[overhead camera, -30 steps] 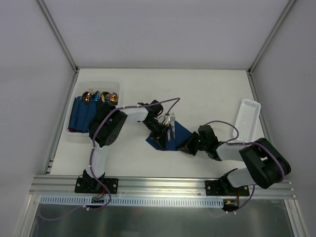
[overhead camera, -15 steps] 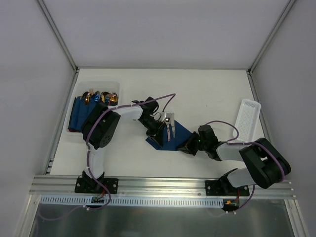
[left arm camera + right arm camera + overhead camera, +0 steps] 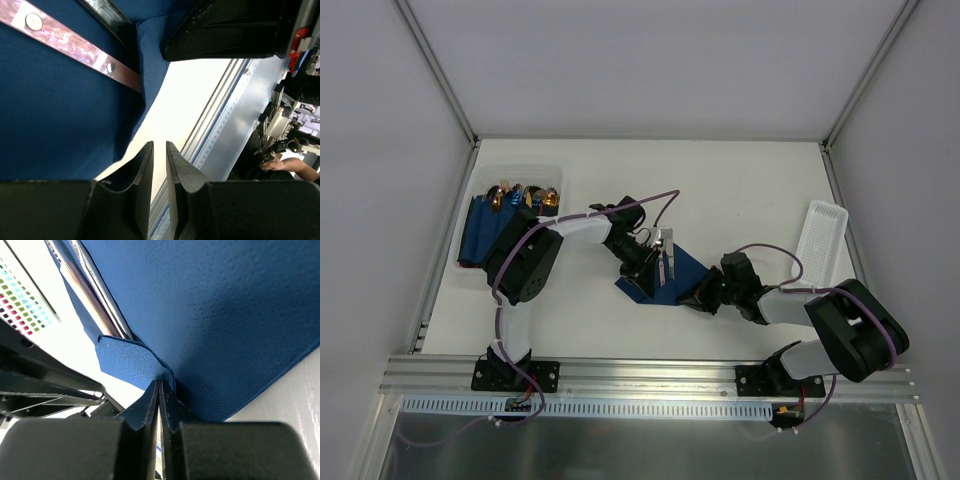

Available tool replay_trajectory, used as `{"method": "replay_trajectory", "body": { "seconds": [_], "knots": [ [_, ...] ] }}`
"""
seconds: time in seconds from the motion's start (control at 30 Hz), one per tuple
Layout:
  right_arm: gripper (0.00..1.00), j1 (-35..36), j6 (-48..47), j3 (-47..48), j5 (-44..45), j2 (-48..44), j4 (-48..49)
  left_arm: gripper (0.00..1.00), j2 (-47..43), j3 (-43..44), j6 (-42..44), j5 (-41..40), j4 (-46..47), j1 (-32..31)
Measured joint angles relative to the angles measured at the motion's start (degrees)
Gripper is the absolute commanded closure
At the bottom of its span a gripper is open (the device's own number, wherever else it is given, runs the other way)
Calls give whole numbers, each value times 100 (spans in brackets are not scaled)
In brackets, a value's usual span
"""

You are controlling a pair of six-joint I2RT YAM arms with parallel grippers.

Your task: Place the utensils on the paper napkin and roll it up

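The navy paper napkin (image 3: 686,268) lies on the white table at centre, with the silver utensils (image 3: 663,252) on its left part. My left gripper (image 3: 647,262) hovers low over the napkin's left side. In the left wrist view (image 3: 159,145) its jaws stand a narrow gap apart with nothing between them, next to the napkin (image 3: 50,110) and a riveted utensil handle (image 3: 80,47). My right gripper (image 3: 706,294) is at the napkin's right corner. In the right wrist view (image 3: 160,382) it is shut on a folded-up edge of the napkin (image 3: 225,315), near the utensils (image 3: 95,295).
A clear bin (image 3: 482,172) at the left holds several rolled navy bundles (image 3: 485,235) with copper-gold heads. A white perforated tray (image 3: 822,238) lies at the right edge. An aluminium rail (image 3: 640,372) runs along the near edge.
My left arm's elbow has swung left and its wrist has turned over the napkin's left side. The utensils shifted slightly. The right gripper has stayed at the napkin corner.
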Motion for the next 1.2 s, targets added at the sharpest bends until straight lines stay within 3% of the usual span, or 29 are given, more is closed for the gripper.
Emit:
{"method": "replay_trajectory", "body": {
  "seconds": [0.43, 1.2],
  "knots": [
    [95, 0, -127, 85, -2, -2, -146, 85, 317, 234, -122, 13, 101, -264],
    [86, -63, -428, 203, -7, -74, -393, 92, 885, 323, -522, 46, 151, -72]
  ]
}}
